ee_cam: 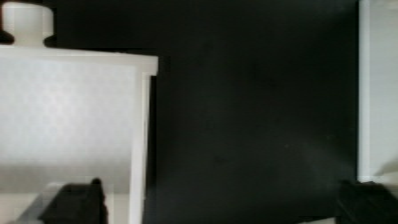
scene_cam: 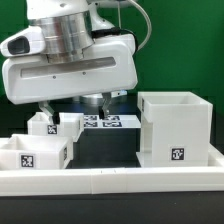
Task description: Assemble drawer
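Two-finger gripper [ee_cam: 222, 203], jaws spread and empty, poised over the small white plastic knobbed tray [ee_cam: 71, 120], which lies well apart from the tall white cube-shaped plastic housing [scene_cam: 175, 130]; set the jaws squarely astride the tray's side wall before closing.

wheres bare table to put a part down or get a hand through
Free: the dark table patch between the front tray and the housing, with the marker board behind and the rail in front. Crowded: the exterior view's left, where another tray sits close behind the knobbed front tray, under the tool.
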### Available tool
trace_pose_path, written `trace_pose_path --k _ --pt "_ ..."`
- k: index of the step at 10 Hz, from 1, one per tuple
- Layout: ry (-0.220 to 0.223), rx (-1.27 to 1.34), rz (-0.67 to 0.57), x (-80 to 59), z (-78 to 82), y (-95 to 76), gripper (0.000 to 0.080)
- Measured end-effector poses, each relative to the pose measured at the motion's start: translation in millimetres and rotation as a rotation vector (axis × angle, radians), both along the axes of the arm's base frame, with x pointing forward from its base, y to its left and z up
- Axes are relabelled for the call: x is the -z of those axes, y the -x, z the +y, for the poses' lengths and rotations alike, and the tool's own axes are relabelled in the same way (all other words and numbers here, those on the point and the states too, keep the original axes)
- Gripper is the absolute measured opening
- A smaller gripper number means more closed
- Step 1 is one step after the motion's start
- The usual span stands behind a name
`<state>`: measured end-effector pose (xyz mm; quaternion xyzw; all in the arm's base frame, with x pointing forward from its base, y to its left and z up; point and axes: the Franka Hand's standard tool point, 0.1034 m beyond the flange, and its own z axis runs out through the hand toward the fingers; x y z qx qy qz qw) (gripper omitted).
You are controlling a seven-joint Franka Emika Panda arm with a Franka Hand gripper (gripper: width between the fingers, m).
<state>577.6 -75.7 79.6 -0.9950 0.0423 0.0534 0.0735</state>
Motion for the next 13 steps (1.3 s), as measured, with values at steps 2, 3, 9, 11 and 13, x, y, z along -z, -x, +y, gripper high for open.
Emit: trace_pose_path --k 2,3,9,11,13 --pt "0.040 0.006 -0.053 16.9 -15.9 -2.1 0.0649" --pt "0.056 0.014 -0.078 23.4 -19.7 -3.9 0.0649" --pt "0.074 0.021 -0.101 35.7 -23.1 -1.2 0.0649" --pt "0.087 0.017 -0.107 50.1 -25.6 12.0 0.0649" --pt "0.104 0.009 -0.118 63.5 -19.9 23.2 0.0649"
